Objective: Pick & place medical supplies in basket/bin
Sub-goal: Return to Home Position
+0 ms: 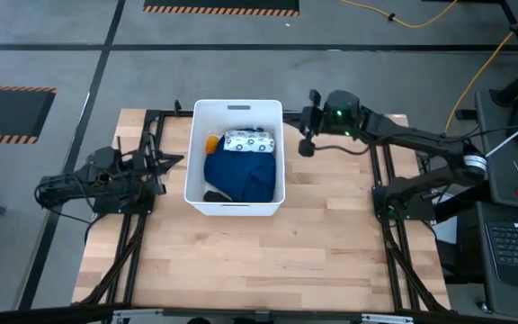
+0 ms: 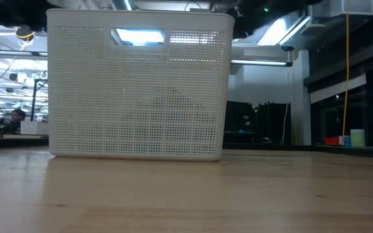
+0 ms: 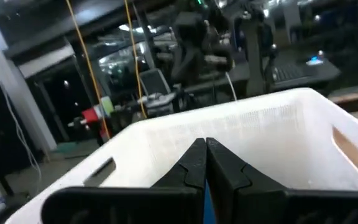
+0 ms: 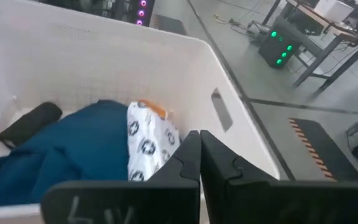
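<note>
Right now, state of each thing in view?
Bin: upright, loaded.
Cloth: in bin, crumpled.
Packet: in bin, against cloth.
Bottle: in bin, partly hidden by packet.
Oblong: in bin, at cloth's edge.
Left gripper: shut, empty, outside bin.
Right gripper: shut, empty, outside bin.

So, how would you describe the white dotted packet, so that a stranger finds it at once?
Find the white bin on the wooden table. Inside, the packet lies against the dark blue cloth, beside the orange bottle. It alone is white with dark dots.
</note>
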Robot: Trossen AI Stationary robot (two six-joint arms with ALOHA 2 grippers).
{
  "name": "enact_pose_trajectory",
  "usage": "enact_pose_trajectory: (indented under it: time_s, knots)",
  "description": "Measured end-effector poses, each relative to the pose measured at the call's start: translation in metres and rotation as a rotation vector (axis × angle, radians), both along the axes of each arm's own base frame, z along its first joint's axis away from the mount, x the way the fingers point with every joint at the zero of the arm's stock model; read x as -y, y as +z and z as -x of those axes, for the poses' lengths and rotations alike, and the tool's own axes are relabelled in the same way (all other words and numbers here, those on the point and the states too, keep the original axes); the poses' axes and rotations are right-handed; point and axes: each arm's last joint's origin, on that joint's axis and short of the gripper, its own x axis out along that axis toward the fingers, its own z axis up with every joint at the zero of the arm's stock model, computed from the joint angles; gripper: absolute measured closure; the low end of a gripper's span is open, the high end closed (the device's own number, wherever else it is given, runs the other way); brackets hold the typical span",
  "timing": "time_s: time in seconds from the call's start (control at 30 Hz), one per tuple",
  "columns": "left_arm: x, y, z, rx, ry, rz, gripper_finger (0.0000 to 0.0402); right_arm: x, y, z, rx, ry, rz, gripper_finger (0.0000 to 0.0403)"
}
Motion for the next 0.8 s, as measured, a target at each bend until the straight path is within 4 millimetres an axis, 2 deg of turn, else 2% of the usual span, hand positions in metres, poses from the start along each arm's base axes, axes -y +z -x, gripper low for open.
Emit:
enact_pose_trajectory:
  time_s: [0.07, 0.17, 0.3, 0.5, 0.8]
  knots:
    - [0.000, 0.001, -0.002, 0.026, 0.006, -0.003, 0.0399, -0.003, -0.010, 0.008, 0.024, -0.003, 0.006, 0.0401]
    - [-0.001, -0.011, -0.007, 0.013, 0.000, 0.005, 0.0400, -0.008, -0.023, 0.021, 0.067, -0.012, 0.006, 0.0400]
    - [-0.001, -0.016, -0.010, 0.045, -0.021, 0.017, 0.0399, -0.015, -0.032, 0.039, 0.141, -0.018, 0.028, 0.0401]
    - [0.001, -0.031, -0.017, 0.037, -0.107, 0.065, 0.0400, -0.027, -0.046, 0.062, 0.161, 0.024, -0.005, 0.0399]
    - [0.001, -0.041, -0.021, 0.033, -0.143, 0.106, 0.0399, -0.035, -0.071, 0.079, 0.173, 0.010, -0.066, 0.0396]
